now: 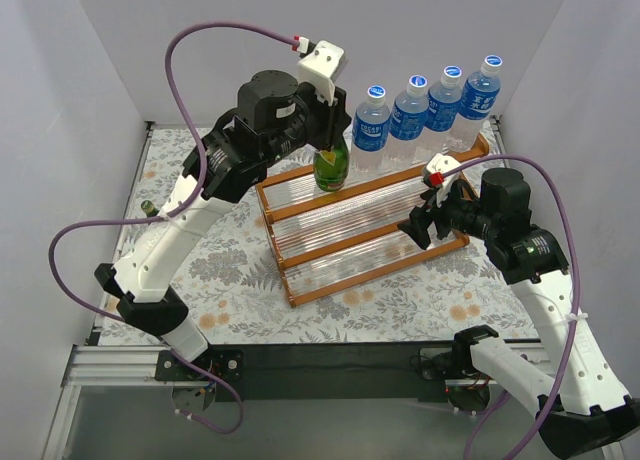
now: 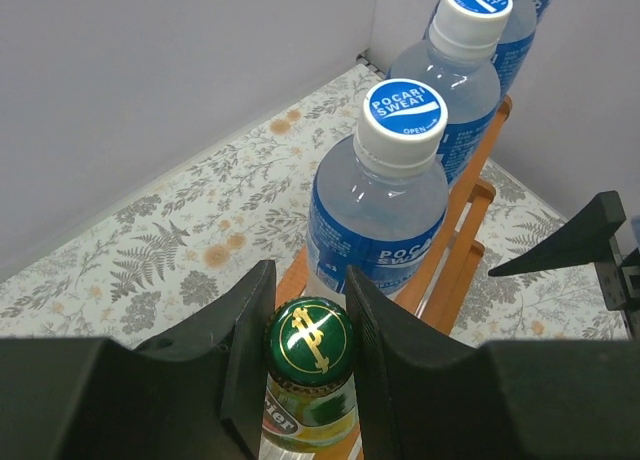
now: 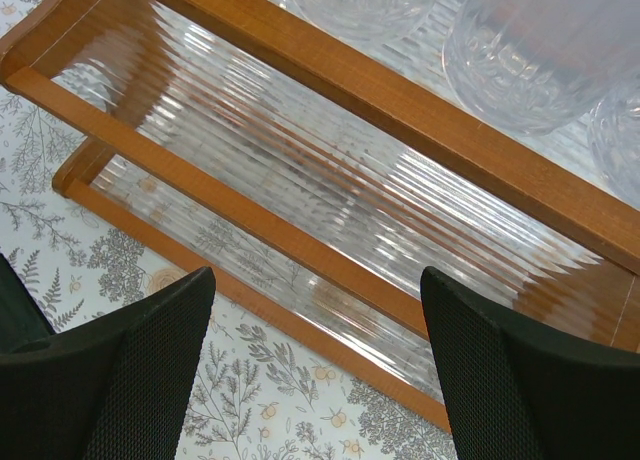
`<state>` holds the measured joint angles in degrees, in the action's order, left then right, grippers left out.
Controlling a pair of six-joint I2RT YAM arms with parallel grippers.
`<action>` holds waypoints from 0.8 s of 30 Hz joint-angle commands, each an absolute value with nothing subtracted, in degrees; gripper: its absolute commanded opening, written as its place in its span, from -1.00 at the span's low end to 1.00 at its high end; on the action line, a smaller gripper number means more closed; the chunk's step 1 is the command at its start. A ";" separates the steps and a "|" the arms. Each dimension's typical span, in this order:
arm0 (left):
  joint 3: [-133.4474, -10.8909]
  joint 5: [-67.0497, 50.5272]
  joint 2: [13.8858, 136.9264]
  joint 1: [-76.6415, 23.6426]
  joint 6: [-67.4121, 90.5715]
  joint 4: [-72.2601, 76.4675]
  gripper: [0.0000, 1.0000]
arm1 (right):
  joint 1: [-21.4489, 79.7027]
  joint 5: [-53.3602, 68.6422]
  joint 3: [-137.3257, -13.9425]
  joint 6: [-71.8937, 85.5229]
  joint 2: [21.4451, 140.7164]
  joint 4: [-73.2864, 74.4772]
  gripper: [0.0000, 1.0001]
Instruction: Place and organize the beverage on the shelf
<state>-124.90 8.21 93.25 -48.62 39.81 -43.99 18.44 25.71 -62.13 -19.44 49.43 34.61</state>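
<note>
The left gripper (image 1: 330,148) is pinching the neck of a dark green glass bottle (image 1: 331,172), its two black fingers (image 2: 250,350) pressing in from either side just under the green cap (image 2: 310,342) with the gold emblem. It is holding the bottle upright at the left end of the top tier of the shelf (image 1: 370,274), in line with four Pocari Sweat bottles (image 1: 410,112). These are standing in a row along that same tier, blue labels facing forward and caps up. The green bottle is sitting just beside the nearest Pocari Sweat bottle (image 2: 385,205), with a narrow gap showing between the two. Whether its base is resting on the slats or hanging just above them, I cannot tell.

The right gripper (image 1: 418,228) is hovering over the right end of the shelf, near the middle tier, with its jaws spread wide and nothing between them. Its wrist camera is looking down past the fingers (image 3: 130,380) at the ribbed translucent slats, the orange-brown rails and the clear bottle bases (image 3: 530,40) on the tier above.

The shelf is lying at an angle on the floral tablecloth (image 1: 230,270). Near the left edge of the cloth a small dark green object (image 1: 150,209) is peeking out from behind the left arm, too hidden to identify
</note>
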 commanded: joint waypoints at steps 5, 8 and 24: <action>-129.64 10.81 91.23 -49.22 38.06 -35.60 -1.00 | 18.19 26.46 -62.58 -19.16 48.52 33.05 0.78; -129.46 10.72 91.58 -49.31 37.88 -35.68 -1.00 | 18.19 26.46 -62.49 -19.16 48.43 33.05 0.78; -126.74 11.95 91.32 -49.39 38.14 -35.86 -1.00 | 18.19 26.19 -62.40 -19.16 47.73 33.31 0.78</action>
